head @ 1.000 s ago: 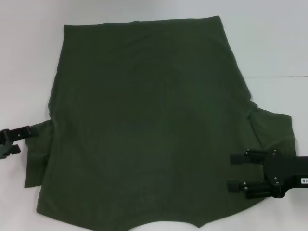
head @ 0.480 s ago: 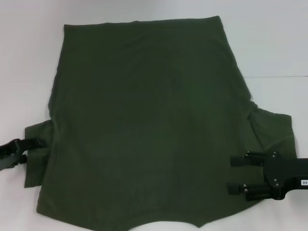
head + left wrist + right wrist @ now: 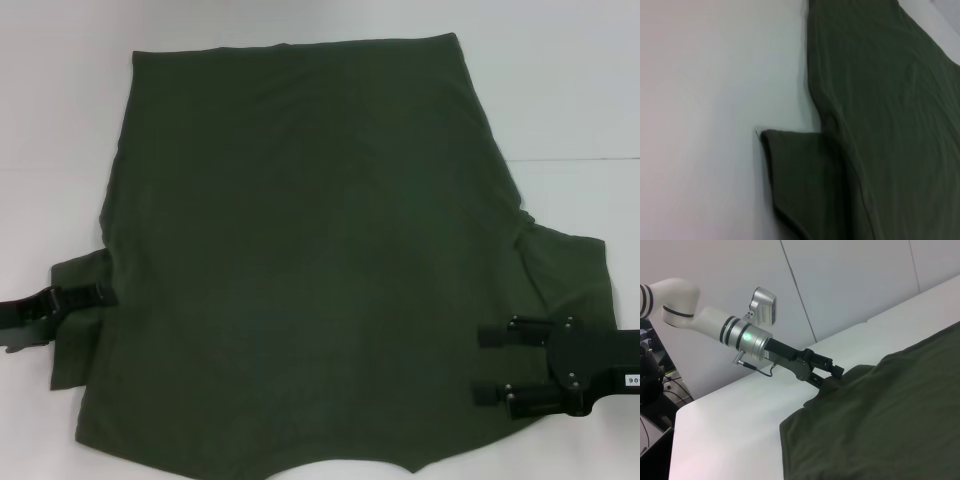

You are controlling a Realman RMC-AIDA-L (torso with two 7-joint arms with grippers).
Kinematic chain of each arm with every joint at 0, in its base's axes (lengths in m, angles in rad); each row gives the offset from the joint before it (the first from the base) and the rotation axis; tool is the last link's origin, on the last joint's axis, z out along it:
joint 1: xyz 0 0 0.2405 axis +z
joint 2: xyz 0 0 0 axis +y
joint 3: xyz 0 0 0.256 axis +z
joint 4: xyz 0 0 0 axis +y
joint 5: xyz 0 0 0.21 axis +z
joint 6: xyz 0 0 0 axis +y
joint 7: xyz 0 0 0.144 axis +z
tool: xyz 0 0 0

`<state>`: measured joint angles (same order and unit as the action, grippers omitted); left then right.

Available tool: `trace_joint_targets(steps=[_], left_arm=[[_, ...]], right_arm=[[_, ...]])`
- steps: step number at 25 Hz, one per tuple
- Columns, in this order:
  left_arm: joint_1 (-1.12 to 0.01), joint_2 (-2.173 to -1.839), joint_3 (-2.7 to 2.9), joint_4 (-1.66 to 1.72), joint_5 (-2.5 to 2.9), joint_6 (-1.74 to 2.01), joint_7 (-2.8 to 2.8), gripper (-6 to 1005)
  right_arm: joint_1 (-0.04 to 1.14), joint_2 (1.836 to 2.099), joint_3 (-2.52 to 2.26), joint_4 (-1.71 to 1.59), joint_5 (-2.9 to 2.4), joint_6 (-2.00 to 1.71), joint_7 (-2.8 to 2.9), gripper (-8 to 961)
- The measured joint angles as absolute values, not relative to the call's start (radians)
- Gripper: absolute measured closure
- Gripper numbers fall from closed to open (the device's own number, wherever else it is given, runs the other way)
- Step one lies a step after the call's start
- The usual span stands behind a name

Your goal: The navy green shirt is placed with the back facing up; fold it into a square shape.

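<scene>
The navy green shirt [image 3: 300,250] lies spread flat on the white table, plain side up, with its hem at the far end and its neck edge at the near end. Its left sleeve [image 3: 75,340] sticks out sideways, and the left wrist view shows this sleeve [image 3: 800,180] beside the body [image 3: 880,100]. My left gripper [image 3: 88,303] reaches in from the left over the sleeve, open, one finger lying on the cloth. The right wrist view shows that gripper [image 3: 832,374] at the cloth's edge. My right gripper [image 3: 490,363] hovers open over the shirt's right side, below the right sleeve [image 3: 570,270].
White table [image 3: 560,80] surrounds the shirt, with a thin seam line [image 3: 580,160] on the right. In the right wrist view the table's edge [image 3: 677,440] drops off near dark equipment [image 3: 652,385], and a pale wall stands behind.
My left gripper has moved rightward from off the cloth across the left sleeve to the shirt's body. The right gripper has hardly moved.
</scene>
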<state>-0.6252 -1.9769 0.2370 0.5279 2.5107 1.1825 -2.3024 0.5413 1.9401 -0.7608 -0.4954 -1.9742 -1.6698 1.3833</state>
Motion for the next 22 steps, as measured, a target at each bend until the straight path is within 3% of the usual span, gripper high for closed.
trace_joint_targets(steps=[7,16,22], left_arm=[[-0.627,-1.976,0.253,0.528,2.511,1.18,-2.303,116],[-0.626,-1.978,0.253,0.529,2.511,1.173,-2.303,500],[-0.623,-1.979,0.252,0.531,2.51,1.173,-2.303,586]], right_arm=[[0.542,1.94,-0.761,-0.494,-1.974,-1.671,1.386,39],[0.54,1.941,-0.761,-0.494,-1.974,-1.671,1.387,39],[0.54,1.944,-0.761,-0.494,-1.976,-1.671,1.387,39]])
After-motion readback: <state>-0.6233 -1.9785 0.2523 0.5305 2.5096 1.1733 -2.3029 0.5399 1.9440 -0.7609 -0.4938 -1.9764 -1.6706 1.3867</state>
